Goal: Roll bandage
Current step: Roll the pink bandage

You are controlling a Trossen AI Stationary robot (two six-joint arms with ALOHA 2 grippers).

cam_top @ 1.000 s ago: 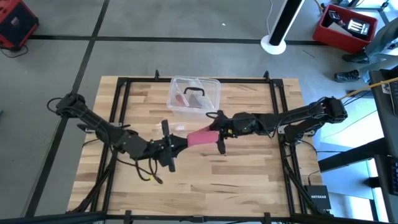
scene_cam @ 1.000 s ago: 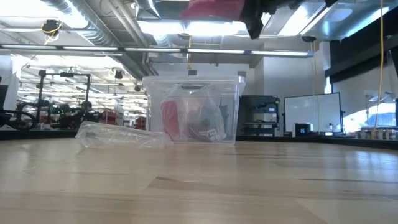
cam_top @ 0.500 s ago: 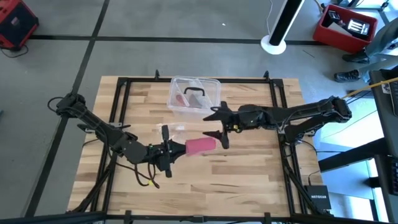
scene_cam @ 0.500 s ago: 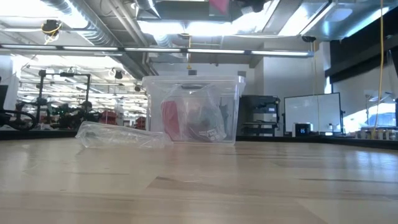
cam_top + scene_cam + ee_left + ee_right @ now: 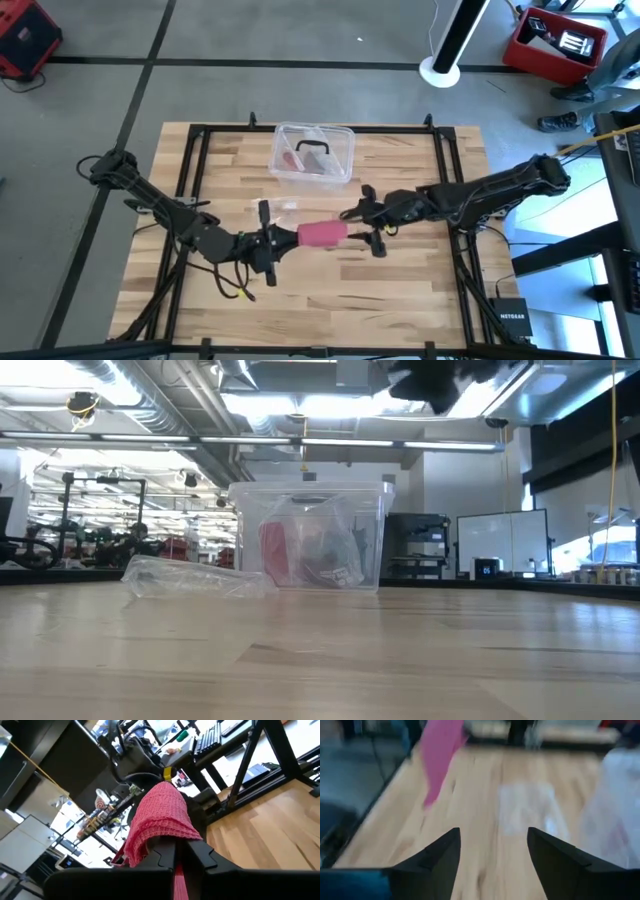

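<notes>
Clearly, with only the left gripper [image 5: 283, 238] pinching the bandage [image 5: 322, 234] and the right gripper [image 5: 362, 222] open beside it, the roll may unwind.

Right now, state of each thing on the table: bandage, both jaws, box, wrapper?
bandage: partly rolled, clamped at one end, held above the table.
left gripper: jaws shut on the bandage.
right gripper: jaws open, beside the bandage's free end, holding nothing.
clear box: upright at the back of the table, no lid on, items inside.
plastic wrapper: crumpled, lying flat beside the clear box.
</notes>
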